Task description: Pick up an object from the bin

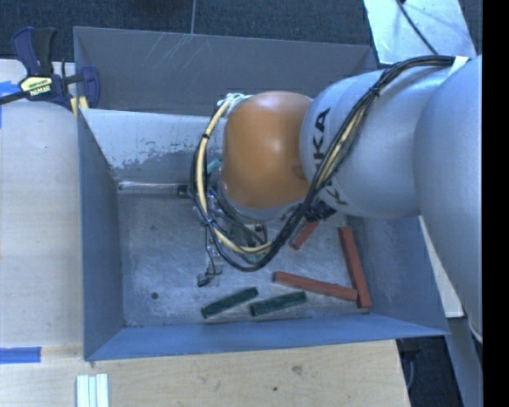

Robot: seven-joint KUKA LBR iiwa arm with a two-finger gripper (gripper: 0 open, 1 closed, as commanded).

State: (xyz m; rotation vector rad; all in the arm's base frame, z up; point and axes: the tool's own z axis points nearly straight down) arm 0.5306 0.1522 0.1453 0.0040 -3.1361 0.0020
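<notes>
Looking down from the camera view, the grey bin (pixel 102 253) has a few loose bars on its floor. Near the front wall lie the left green bar (pixel 229 303) and the right green bar (pixel 277 304), almost end to end. Reddish-brown bars (pixel 316 286) lie to their right, one flat and one along the right wall. The orange cover (pixel 263 151) and the cables (pixel 205 168) hide most of the tool (pixel 209 271). Its dark lower end shows just above the left green bar and apart from it. I cannot tell how far open the tool is or whether it has hold of anything. That bar looks the nearest candidate. A good grasp would centre on its middle, close across its narrow width, and descend straight, clear of the front wall.
</notes>
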